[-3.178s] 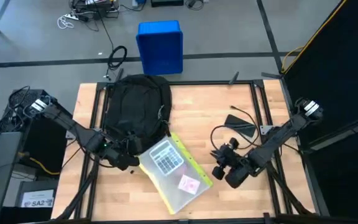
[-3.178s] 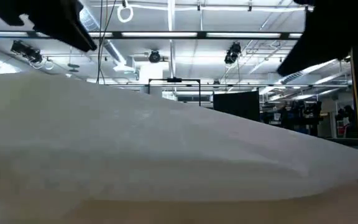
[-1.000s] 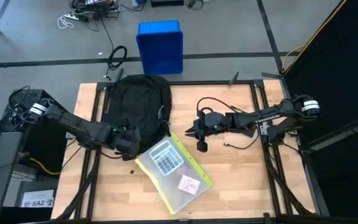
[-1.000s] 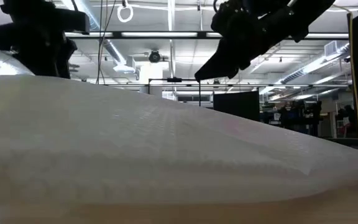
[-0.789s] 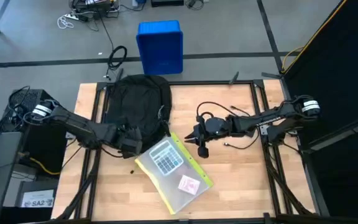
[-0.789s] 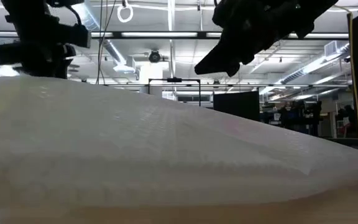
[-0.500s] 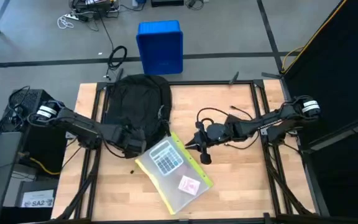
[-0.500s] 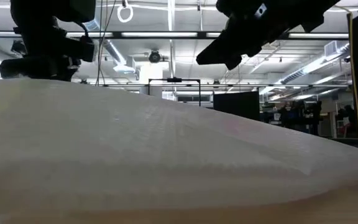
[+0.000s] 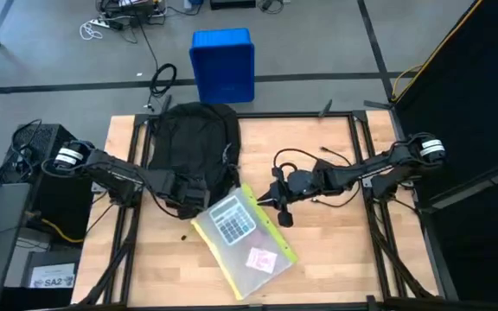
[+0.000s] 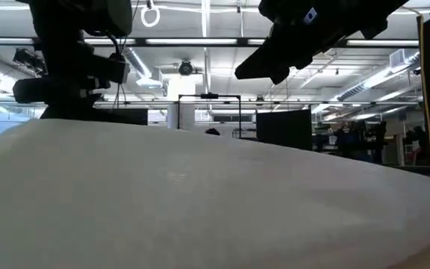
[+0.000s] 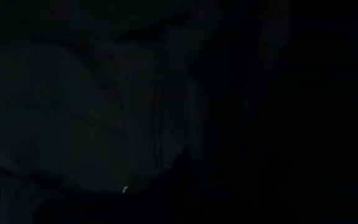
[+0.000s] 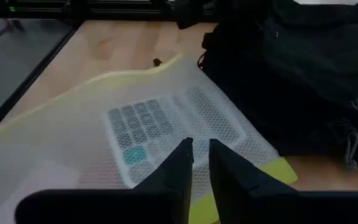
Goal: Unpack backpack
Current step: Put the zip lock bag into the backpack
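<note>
Backpack [image 9: 191, 145]: one, black, lying at the table's [image 9: 335, 259] far left part, its rounded top toward the far edge. One translucent mesh pouch [image 9: 242, 239] with a yellow edge lies just in front of it, touching its near right corner; inside show one calculator [image 9: 229, 221] and one pink card [image 9: 262, 258]. One blue bin [image 9: 223, 65] stands on the floor beyond the table. Left gripper [image 9: 190, 192] reaches in low from the left and is pressed against the backpack's near end; its wrist view is all dark fabric, so I cannot tell how its jaws stand. Right gripper [image 12: 196, 158] stretches in from the right, hovering over the pouch's far edge, just beside the backpack, its fingers [image 12: 178, 165] nearly together with only a narrow gap, holding nothing. In the low view the pouch blocks most of the table.
</note>
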